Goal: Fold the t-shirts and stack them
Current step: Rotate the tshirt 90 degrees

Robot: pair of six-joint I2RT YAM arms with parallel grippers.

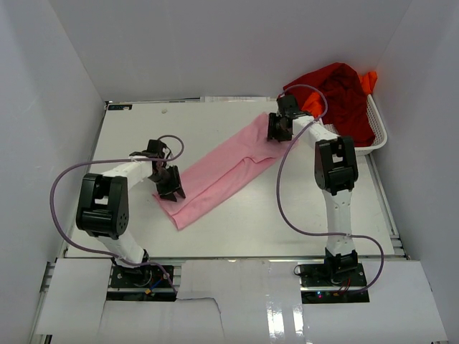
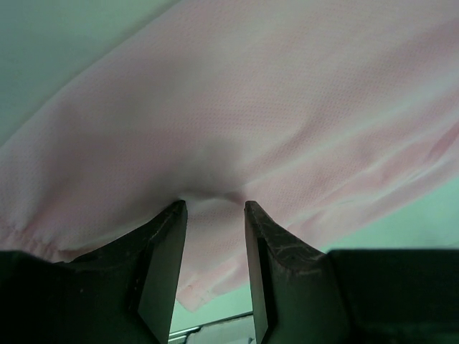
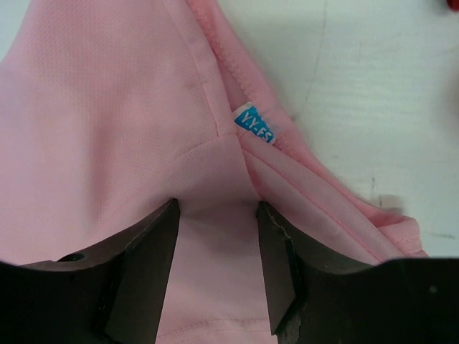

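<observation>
The pink t-shirt (image 1: 222,175) lies long across the bench (image 1: 287,222). Open left fingers (image 1: 172,190) touch its left-edge end; open right fingers (image 1: 277,133) touch the end near the far right corner.

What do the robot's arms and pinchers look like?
Both the left arm and right arm are white tubes with chunky black joints. A thin purple cable loops off each one. The left gripper and right gripper each have two flat black fingers.

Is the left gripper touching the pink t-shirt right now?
Touching. The left wrist view shows the pink t-shirt lying under the tips of the open jaws of the left gripper.
</observation>
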